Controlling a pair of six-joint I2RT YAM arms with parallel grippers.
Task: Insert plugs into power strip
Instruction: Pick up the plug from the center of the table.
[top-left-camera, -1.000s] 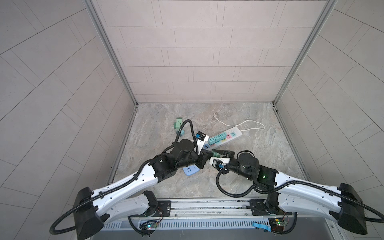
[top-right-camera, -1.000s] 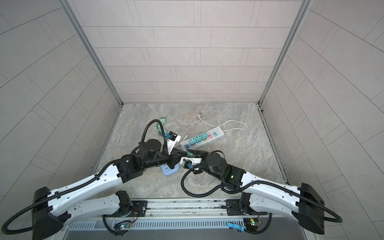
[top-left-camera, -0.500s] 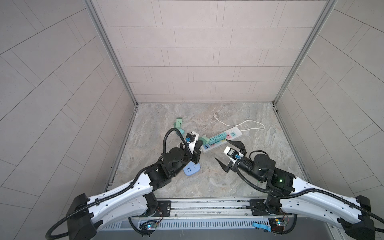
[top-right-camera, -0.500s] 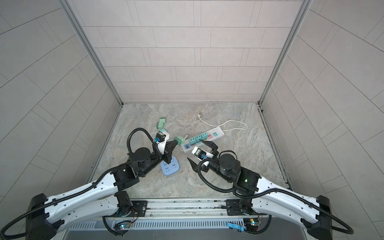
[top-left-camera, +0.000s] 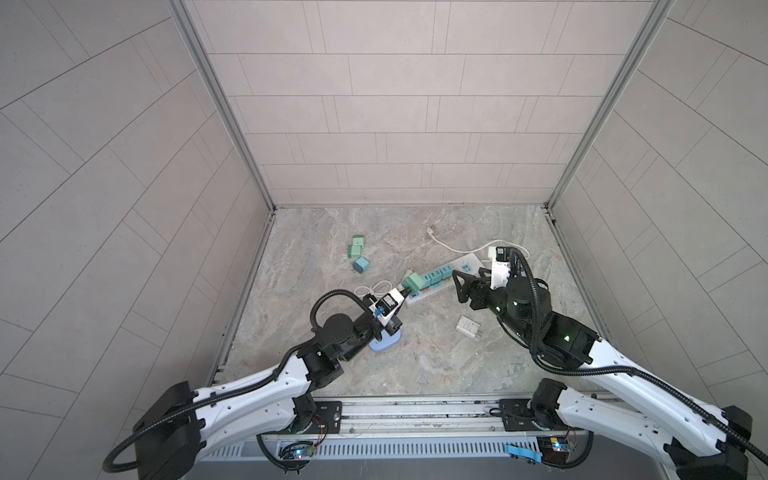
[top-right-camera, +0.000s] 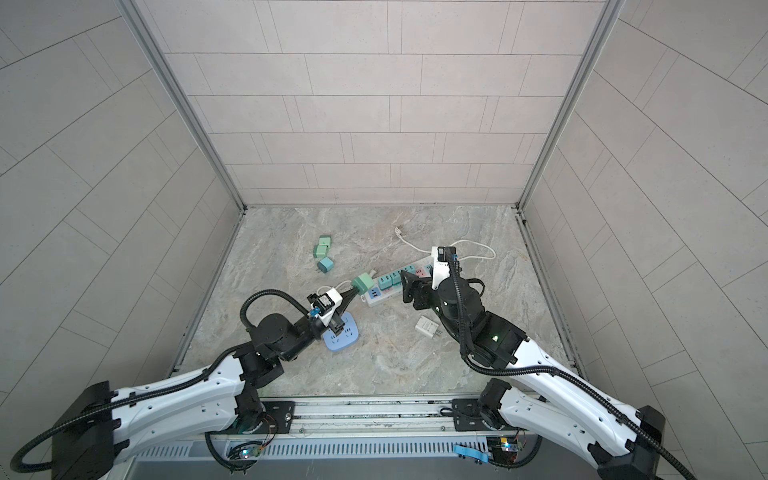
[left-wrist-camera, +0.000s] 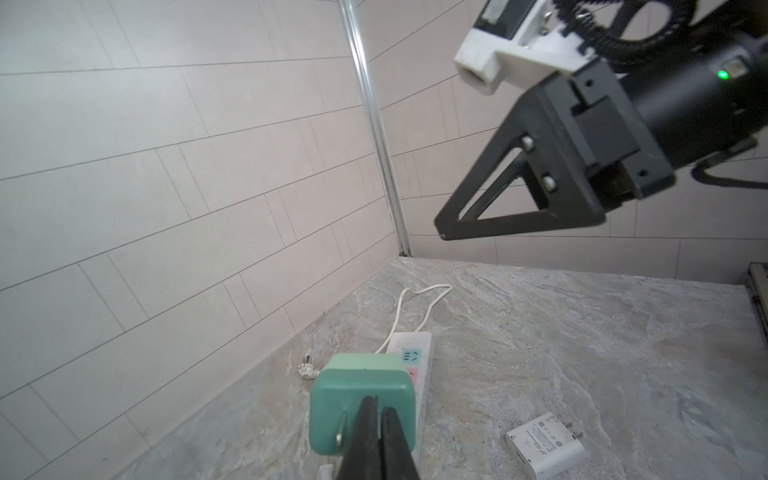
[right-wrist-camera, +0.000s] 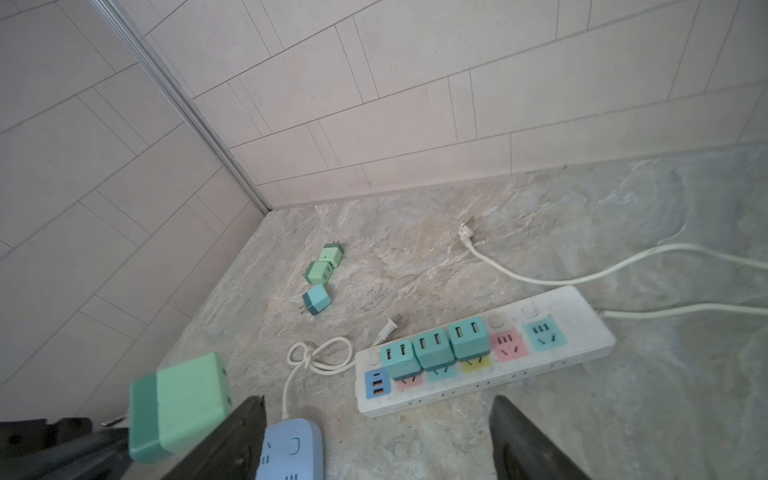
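The left pincer (top-left-camera: 404, 294) is closed tight on a metal prong of a mint plug (left-wrist-camera: 365, 382) and holds it in the air, prongs toward the arm, just off the USB end of the strip (right-wrist-camera: 582, 332). The strip lies slantwise across the middle of the bench (top-left-camera: 415, 365), its cord running toward the far right corner. The right pincer (top-left-camera: 467, 277) stands wide and empty above the strip.

Three teal plugs (right-wrist-camera: 432, 347) sit side by side in the strip; a pink socket and a teal one beyond them are free. Three loose plugs (top-left-camera: 356, 251) lie toward the far left corner. A white charger (left-wrist-camera: 544, 449) lies flat between the strip and the front edge, and a small blue strip (top-right-camera: 340, 336) lies under the left arm.

The plug looks light, stiff and smooth-sided. Held by one thin prong it can likely swivel, and that prong cannot enter a socket while pinched. The flat sides of the body seem the better hold, so passing it to the right pincer looks sensible.

The charger's face carries small grey print, too fine to read. No brand shows on either strip.
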